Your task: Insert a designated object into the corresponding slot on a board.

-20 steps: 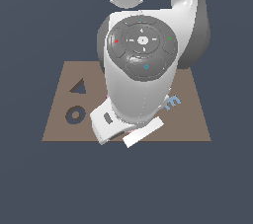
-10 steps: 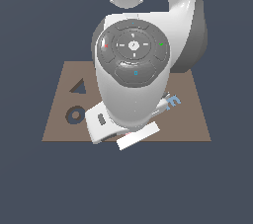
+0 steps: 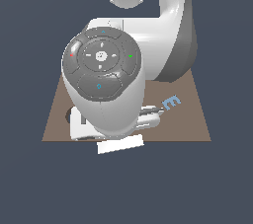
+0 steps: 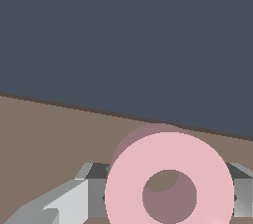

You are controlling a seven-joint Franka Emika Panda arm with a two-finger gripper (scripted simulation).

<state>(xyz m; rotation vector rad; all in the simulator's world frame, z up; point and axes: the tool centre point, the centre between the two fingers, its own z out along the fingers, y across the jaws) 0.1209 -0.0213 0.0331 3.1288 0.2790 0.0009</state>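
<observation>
In the wrist view the pale-pink ring (image 4: 123,188) with its round hole sits between my two grey fingers (image 4: 94,188). My gripper (image 4: 169,196) is shut on the ring. The darker curve just behind the ring's face is the ring's own shaded side. In the exterior view my arm's large white link covers most of the board (image 3: 195,119), and the ring and fingers are hidden under it. Only a dark sliver of the slot (image 3: 68,115) peeks out at the link's edge, on the exterior view's left.
A small blue letter E (image 3: 171,102) lies on the board at the exterior view's right, beside my hand. The white hand housing (image 3: 120,144) juts past the board's near edge. The board's near edge (image 4: 74,105) crosses the wrist view.
My arm has swung toward the exterior view's left. It now hides the triangular recess and nearly all of the ring-shaped slot, which both showed earlier.
</observation>
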